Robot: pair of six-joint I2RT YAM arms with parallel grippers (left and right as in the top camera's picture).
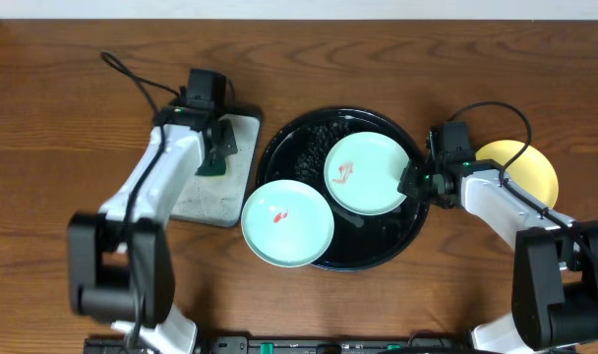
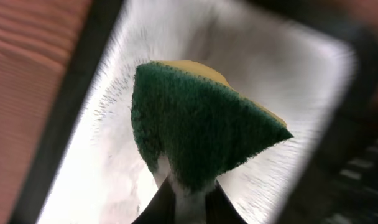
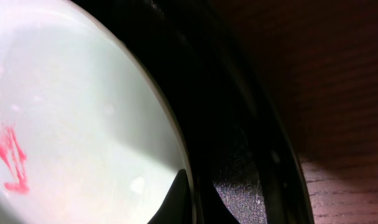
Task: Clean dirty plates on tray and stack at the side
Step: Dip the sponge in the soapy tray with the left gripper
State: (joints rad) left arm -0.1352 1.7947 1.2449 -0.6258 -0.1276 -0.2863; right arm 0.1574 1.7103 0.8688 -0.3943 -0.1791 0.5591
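Your left gripper (image 1: 216, 149) is clamped on the green-and-yellow sponge (image 2: 201, 124) over the grey rectangular tray (image 1: 196, 202), left of the glossy black round tray (image 1: 297, 147). Your right gripper (image 1: 414, 183) is at the rim of the smeared mint-blue plate (image 1: 368, 177) on the black one, can't tell if it's pinching. The second mint-blue plate (image 1: 287, 223) overhangs its lower-left rim; the yellow plate (image 1: 523, 165) sits right of it.

One mint plate (image 1: 366, 174) lies in the black tray (image 1: 294, 152), another mint plate (image 1: 287, 223) across its rim, the yellow plate (image 1: 531, 163) outside.
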